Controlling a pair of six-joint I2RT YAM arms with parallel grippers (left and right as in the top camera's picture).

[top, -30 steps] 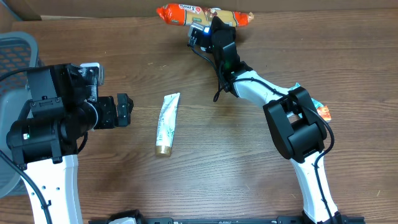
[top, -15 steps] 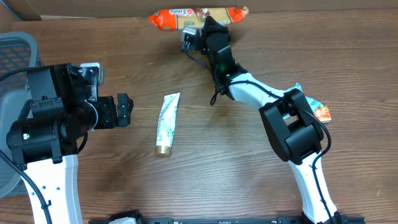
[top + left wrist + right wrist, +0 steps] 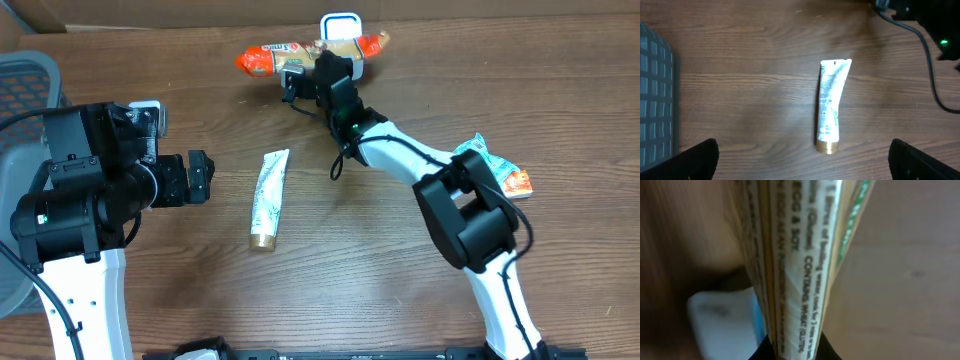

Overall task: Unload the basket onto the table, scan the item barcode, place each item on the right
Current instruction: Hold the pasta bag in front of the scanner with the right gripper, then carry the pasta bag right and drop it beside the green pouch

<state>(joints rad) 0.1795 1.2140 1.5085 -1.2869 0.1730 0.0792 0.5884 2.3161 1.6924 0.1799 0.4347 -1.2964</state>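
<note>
The left gripper (image 3: 205, 177) hangs with its fingers spread wide, holding nothing. Its arm is folded near the desk's (image 3: 350, 280) left edge and points at a white tube (image 3: 268, 200) lying apart from it, mid-desk. Farther off, the right gripper (image 3: 320, 62) is clamped on the orange packet (image 3: 262, 60), arm stretched long toward the far edge. The packet is just beside a white device (image 3: 340, 26) there.

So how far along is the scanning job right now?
Done: the orange packet is picked up, the right jaws shut on it. In hand: it is held beside the white device at the far edge, probably the scanner. Left: laying the packet down; the tube lies untouched, left jaws open.
</note>
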